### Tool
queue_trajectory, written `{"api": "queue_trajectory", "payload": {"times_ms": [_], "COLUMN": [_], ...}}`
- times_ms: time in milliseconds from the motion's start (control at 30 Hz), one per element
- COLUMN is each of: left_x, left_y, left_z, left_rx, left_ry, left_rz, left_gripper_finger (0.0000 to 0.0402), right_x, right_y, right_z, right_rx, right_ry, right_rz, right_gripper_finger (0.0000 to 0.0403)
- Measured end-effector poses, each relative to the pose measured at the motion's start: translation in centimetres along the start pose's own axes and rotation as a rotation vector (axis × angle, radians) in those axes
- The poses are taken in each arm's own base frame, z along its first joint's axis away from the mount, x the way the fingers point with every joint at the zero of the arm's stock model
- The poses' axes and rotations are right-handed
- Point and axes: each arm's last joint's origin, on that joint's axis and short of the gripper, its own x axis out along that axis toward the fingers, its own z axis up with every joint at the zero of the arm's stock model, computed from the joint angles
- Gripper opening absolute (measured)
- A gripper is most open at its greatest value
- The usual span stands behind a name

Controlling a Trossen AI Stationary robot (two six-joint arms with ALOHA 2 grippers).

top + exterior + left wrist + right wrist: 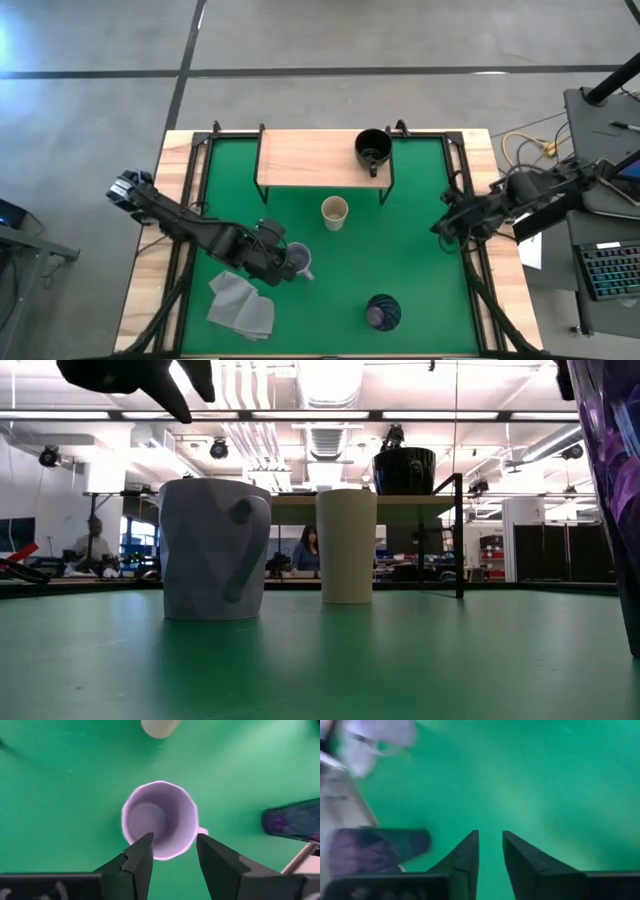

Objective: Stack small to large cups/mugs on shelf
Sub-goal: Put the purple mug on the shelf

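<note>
The lavender-grey mug (298, 260) stands upright on the green mat (420, 280), its handle (201, 831) to one side. My left gripper (175, 852) hovers open just above its rim, pointing down; in the low view the gripper (150, 380) is clear of the mug (215, 550). The black mug (372, 148) stands on the light-wood shelf (310, 160), toward its right end. The cream cup (334, 212) stands in front of the shelf. The dark purple tumbler (382, 312) stands near the mat's front edge. My right gripper (490, 850) is moving at the table's right edge, its fingers a narrow gap apart and empty.
A grey folded cloth (242, 303) lies on the mat at the front left, close to my left arm. The tumbler (615, 490) fills the low view's right edge. The shelf's left half (290, 158) is bare wood. People sit in the room beyond the table.
</note>
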Motion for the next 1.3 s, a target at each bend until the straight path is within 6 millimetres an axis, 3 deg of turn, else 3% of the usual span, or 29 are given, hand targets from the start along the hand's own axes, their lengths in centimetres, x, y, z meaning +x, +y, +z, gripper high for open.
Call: {"api": "queue_trajectory", "payload": {"times_ms": [133,267,567,767,1000,1300], "left_x": [0.1,0.2,0.9,2.5,5.2,6.7], "left_y": [-0.1,0.2,1.5,1.6,1.6,2.0], "left_z": [0.0,0.2,1.9,2.9,2.2,1.6], "left_rx": [-0.004,-0.003,-0.017,0.006,0.082,0.032], "left_ry": [-0.003,0.012,0.092,0.124,0.209,0.232], "left_rz": [-0.009,0.016,0.121,0.161,0.23,0.21], "left_gripper_finger": [0.0137,0.0137,0.0137,0.0137,0.0137,0.0137], "right_x": [2.1,2.5,2.3,2.3,2.3,2.3], "right_y": [-1.0,-2.0,-3.1,-3.2,-3.2,-3.2], "right_z": [-0.4,-0.8,-1.1,-1.1,-1.1,-1.1], "right_rx": [0.0,0.03,0.106,0.122,0.133,0.148], "right_ry": [-0.116,-0.14,-0.125,-0.137,-0.144,-0.147], "right_rz": [0.028,0.02,-0.025,-0.044,-0.044,-0.042], "right_gripper_finger": [0.0041,0.0036,0.011,0.0155,0.0166,0.0166]}}
